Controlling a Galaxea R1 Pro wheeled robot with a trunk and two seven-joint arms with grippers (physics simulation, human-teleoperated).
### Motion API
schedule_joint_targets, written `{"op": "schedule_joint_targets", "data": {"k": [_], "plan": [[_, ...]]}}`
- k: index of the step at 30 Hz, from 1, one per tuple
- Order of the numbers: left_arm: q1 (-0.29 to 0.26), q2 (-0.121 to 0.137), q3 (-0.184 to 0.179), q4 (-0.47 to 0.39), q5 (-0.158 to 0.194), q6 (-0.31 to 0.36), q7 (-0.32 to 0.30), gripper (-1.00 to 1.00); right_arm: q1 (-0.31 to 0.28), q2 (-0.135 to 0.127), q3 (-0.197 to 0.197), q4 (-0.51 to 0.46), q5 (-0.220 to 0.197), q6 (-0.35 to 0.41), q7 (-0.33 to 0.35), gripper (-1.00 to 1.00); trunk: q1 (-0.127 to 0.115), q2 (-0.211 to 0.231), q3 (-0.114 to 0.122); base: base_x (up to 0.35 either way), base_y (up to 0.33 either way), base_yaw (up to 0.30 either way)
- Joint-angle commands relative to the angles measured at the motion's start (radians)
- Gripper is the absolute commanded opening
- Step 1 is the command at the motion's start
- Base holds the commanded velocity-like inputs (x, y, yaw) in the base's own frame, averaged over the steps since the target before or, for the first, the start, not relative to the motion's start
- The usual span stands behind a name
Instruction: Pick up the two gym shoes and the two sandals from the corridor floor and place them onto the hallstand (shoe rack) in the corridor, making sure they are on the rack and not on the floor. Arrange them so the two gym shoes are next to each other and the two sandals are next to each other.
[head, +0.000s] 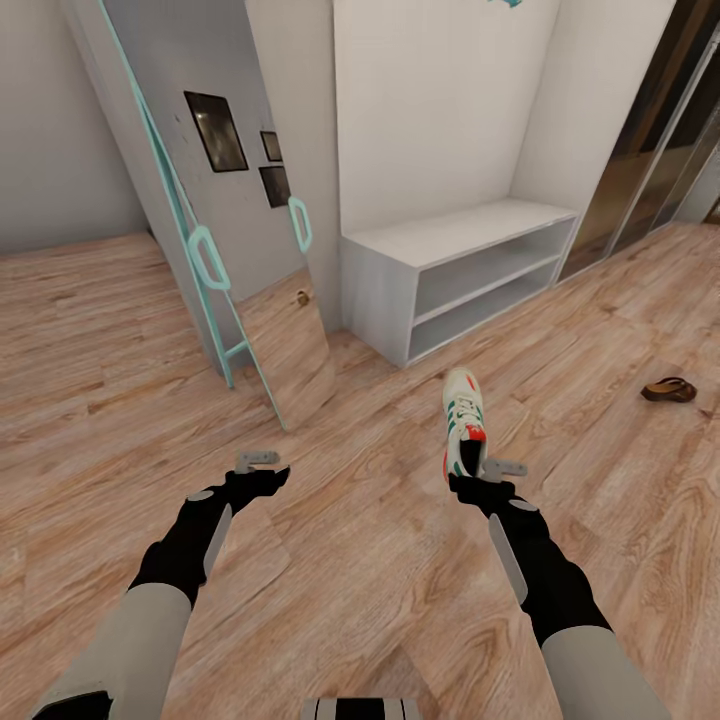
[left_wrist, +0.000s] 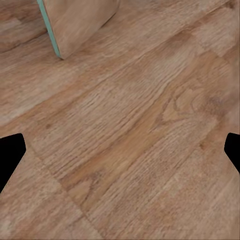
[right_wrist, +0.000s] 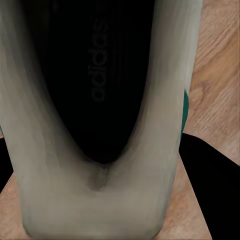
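Faintly, gym shoe (right_wrist: 95, 100) insole apparently reads "adidas"

Bare floor (head: 400, 560) before open-fronted rack (head: 470, 270)

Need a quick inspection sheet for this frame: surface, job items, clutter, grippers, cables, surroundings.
Surface: wood-plank corridor floor.
Job's things: one gym shoe held at its heel by the right gripper, toe pointing toward the hallstand; one sandal on the floor at right. Hallstand top and shelves bare.
Clutter: nothing seen.
Grippers: right shut on the gym shoe; left gripper open, holding nothing.
Cables: nothing seen.
Surroundings: leaning mirror with teal frame left of the hallstand; glass sliding doors at right.
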Motion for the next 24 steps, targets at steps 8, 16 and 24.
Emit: {"op": "schedule_joint_targets", "data": {"k": [8,16,24], "plan": [[-0.001,0.000,0.009,-0.002,-0.011,0.006,-0.009,1.00,0.000,0.000,-0.004,-0.004,-0.006,0.005,-0.006,-1.00,-0.004,0.002,0.030,0.000,0.000,-0.001],[-0.001,0.020,0.010,-0.003,-0.009,0.029,-0.009,1.00,0.000,-0.001,-0.060,-0.005,-0.007,0.006,-0.007,-1.00,-0.007,0.003,0.069,0.000,0.000,-0.124],[-0.001,0.023,0.010,-0.004,-0.009,0.049,-0.010,1.00,0.000,0.000,-0.088,-0.005,-0.006,0.006,-0.007,-1.00,-0.021,0.025,0.108,0.000,0.000,-0.187]]}}
